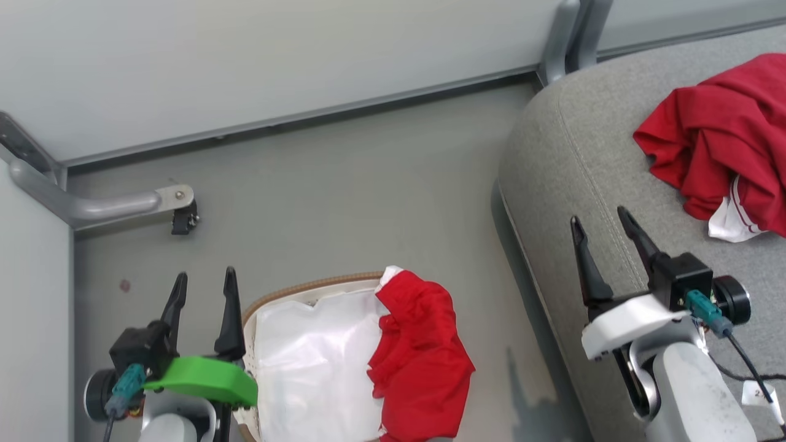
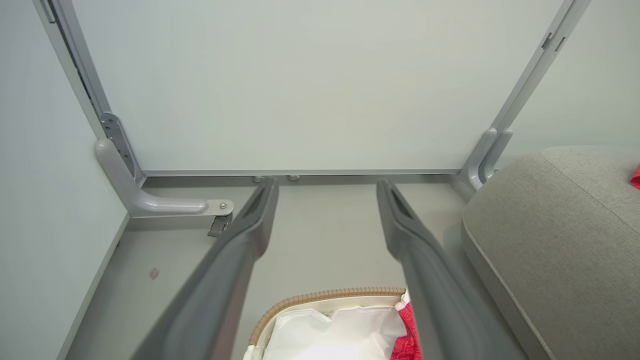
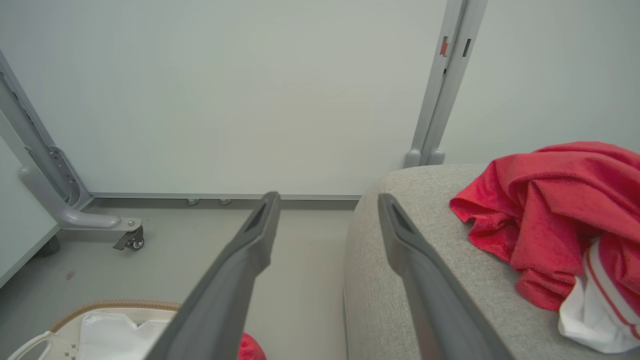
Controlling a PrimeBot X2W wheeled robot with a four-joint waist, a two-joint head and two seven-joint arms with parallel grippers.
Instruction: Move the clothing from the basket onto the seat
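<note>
Left gripper (image 1: 204,285) and right gripper (image 1: 602,227), fingers wide, empty; red garment (image 1: 420,359) drapes the basket (image 1: 307,287) at its right side, between them.

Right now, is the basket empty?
Not empty: a red garment drapes over the edge of the basket, beside the white liner.

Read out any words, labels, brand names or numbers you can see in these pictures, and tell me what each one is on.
No text reads clearly.
White tag on the black cable: a dark mark, too small to read.
Red clothing, basket, seat: no lettering visible.
</note>
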